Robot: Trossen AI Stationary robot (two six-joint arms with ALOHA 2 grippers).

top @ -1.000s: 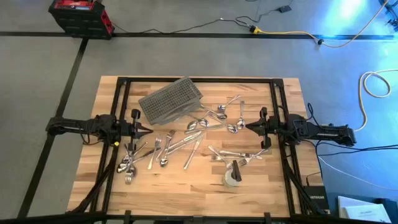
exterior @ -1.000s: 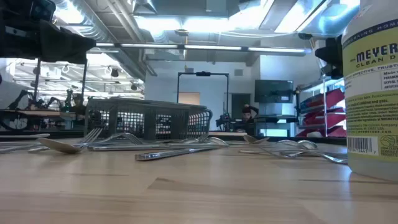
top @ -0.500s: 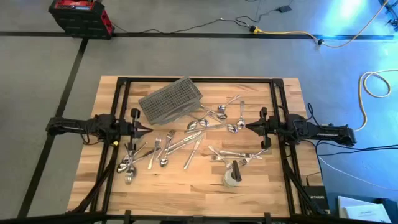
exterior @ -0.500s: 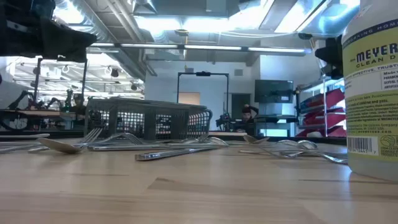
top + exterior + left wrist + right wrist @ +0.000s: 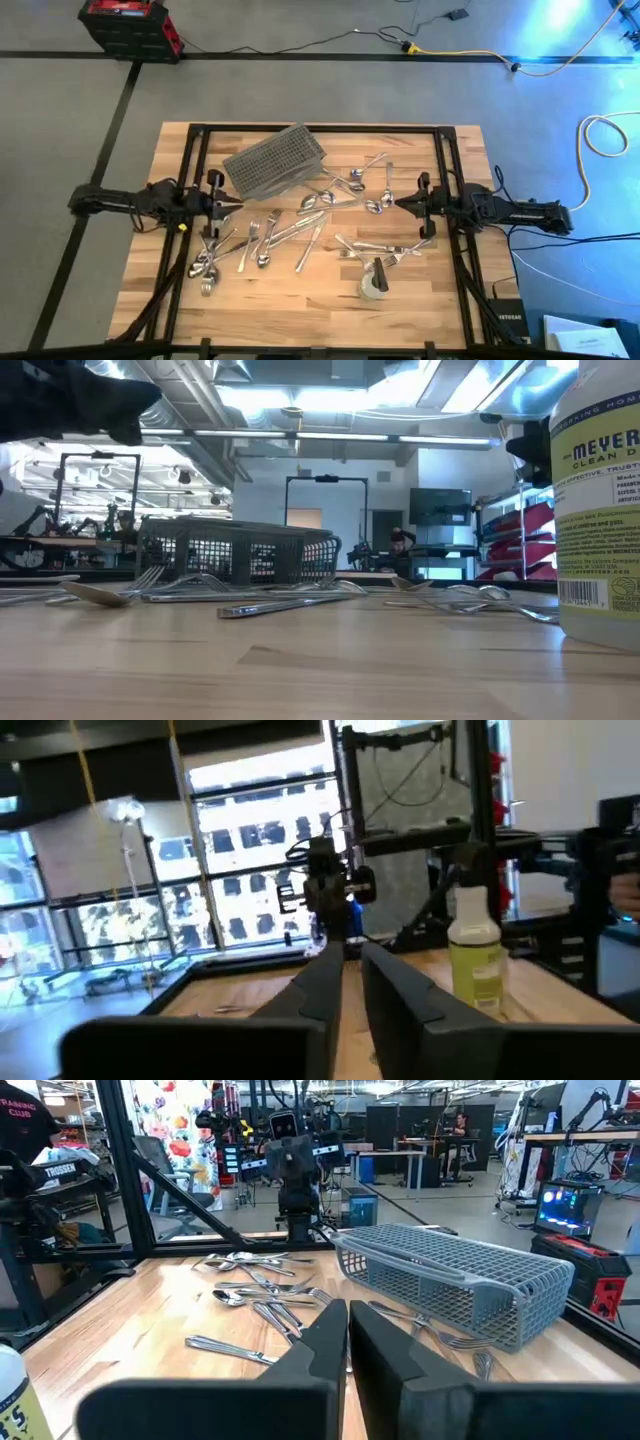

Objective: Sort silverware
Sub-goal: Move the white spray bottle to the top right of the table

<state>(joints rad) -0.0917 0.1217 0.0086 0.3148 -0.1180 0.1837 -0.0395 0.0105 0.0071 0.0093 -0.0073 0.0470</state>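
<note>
Pulled back a touch toward its own table edge and raised since half a second ago, going by the left gripper (image 5: 232, 205); fingers slightly apart, holding nothing. No change at the right gripper (image 5: 400, 204), closed and empty, facing it across the table (image 5: 330, 305).

Closest to the left fingertips: silverware (image 5: 262, 238) just ahead and to the front side, forks and spoons lying mostly slantwise. A denser clump just ahead of the right fingertips. Further off, beyond the left tips on the far side, the basket (image 5: 275, 162), tilted, nothing visibly sorted. Soap bottle (image 5: 374, 286) well to the front of the right gripper.

Probably a left-arm reach, with the wrist turned across a slanted handle.
</note>
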